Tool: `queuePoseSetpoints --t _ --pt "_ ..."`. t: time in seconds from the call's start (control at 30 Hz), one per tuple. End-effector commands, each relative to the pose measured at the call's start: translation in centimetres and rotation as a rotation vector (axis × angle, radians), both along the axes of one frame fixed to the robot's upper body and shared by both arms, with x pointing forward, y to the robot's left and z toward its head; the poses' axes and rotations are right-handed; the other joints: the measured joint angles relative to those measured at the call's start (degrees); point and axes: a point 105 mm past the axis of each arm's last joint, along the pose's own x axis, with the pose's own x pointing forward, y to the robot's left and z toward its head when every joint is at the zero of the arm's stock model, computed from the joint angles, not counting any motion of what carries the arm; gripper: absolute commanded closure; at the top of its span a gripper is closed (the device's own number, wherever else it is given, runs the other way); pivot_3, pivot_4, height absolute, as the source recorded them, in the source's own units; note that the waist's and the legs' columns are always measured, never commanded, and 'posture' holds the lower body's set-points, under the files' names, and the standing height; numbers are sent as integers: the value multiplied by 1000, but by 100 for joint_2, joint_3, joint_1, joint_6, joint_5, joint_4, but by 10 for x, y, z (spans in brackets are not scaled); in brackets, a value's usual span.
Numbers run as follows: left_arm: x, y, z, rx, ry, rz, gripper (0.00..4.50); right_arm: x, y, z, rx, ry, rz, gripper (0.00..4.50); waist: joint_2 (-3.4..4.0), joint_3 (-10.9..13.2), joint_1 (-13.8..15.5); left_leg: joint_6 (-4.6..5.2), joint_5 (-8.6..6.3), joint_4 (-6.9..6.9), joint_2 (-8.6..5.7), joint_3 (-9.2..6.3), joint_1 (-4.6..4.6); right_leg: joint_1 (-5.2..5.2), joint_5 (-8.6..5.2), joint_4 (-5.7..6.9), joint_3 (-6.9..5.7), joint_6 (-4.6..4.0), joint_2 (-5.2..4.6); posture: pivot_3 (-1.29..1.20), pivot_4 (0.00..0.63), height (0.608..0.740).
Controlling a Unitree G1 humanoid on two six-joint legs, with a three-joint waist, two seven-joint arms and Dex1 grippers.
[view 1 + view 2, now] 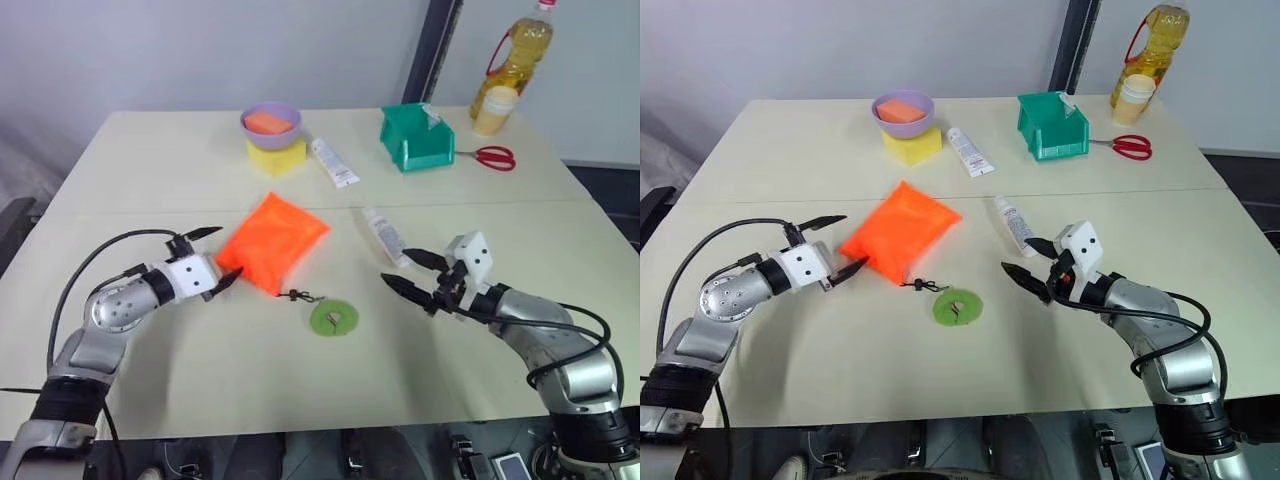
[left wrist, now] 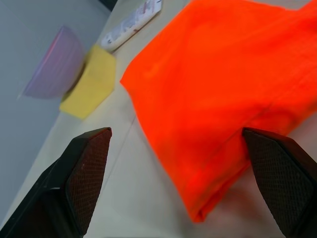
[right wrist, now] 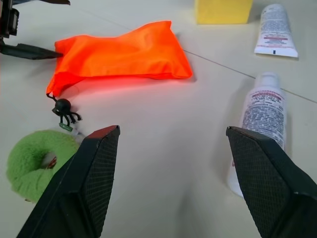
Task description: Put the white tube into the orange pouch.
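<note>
The orange pouch (image 1: 272, 240) lies flat in the middle of the table, its dark cord running to a round green disc (image 1: 335, 318). My left gripper (image 1: 218, 256) is open at the pouch's left corner, and that corner lies between the fingers (image 2: 89, 168) in the left wrist view. The white tube (image 1: 385, 235) lies on the table to the right of the pouch, cap pointing away from me. My right gripper (image 1: 400, 268) is open and empty, hovering just short of the tube's near end. In the right wrist view the tube (image 3: 262, 114) lies ahead of the right-hand finger.
At the back stand a purple bowl (image 1: 271, 122) holding a small orange block on a yellow sponge (image 1: 276, 155), a wider white tube (image 1: 334, 163), a green bin (image 1: 415, 137), red scissors (image 1: 494, 156), an oil bottle (image 1: 520, 55) and stacked cups (image 1: 495, 110).
</note>
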Motion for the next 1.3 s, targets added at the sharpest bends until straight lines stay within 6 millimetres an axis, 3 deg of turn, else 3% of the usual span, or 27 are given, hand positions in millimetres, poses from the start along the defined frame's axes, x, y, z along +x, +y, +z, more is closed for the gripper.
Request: queuePoseSetpoints --t 0.03,0.37,0.93,1.03,1.27,1.3 --pt "0 2 13 -25 -35 -23 0 -4 6 15 14 -59 23 945 0 0 0 0 0 0 0 1 0 -1 2 0 1 3 0 0 150 731" --pt "-21 17 8 25 -2 -33 0 -8 8 13 18 -47 37 945 0 0 -2 0 0 -3 4 20 2 -11 3 4 22 5 1 0 150 731" --pt "9 0 11 38 -113 27 0 -6 9 14 17 -50 39 945 -2 -1 -3 1 0 2 -4 48 3 -19 15 5 48 28 10 0 150 731" --pt "12 -3 11 27 -115 15 788 -5 8 15 18 -57 30 869 -2 -1 4 1 0 3 -4 49 3 -20 16 5 48 29 11 0 150 731" --pt "16 -4 14 -12 -109 1 4476 -4 9 16 20 -64 27 869 -3 -1 6 1 0 4 -5 52 3 -20 17 5 51 31 9 0 150 731" --pt "16 -4 14 -14 -107 -2 4476 -4 10 16 21 -65 27 869 -3 -1 6 1 0 4 -5 52 3 -20 17 5 51 31 9 0 150 731"
